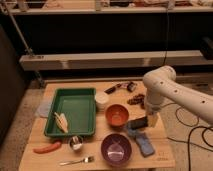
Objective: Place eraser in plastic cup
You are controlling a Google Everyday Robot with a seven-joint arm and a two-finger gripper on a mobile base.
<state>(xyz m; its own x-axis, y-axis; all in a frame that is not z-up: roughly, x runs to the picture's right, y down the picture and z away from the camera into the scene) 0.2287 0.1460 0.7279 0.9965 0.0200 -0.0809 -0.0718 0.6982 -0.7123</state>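
My gripper point(149, 121) hangs from the white arm over the right part of the wooden table point(45, 160). It is opening around the eraser point(138, 123), a dark oblong block that sticks out to its left. The eraser is just above the plastic cup point(131, 132), a small low blue-grey cup standing between the orange bowl point(117, 115) and the purple bowl point(116, 149). I cannot tell whether the eraser touches the cup's rim.
A flat light-blue block point(146, 145) lies right of the purple bowl. A green tray point(75, 107) holds a pale item. A white cup point(102, 99), a metal cup point(76, 143), a fork point(77, 161), a red-orange item point(46, 147) and dark items point(120, 88) are also there.
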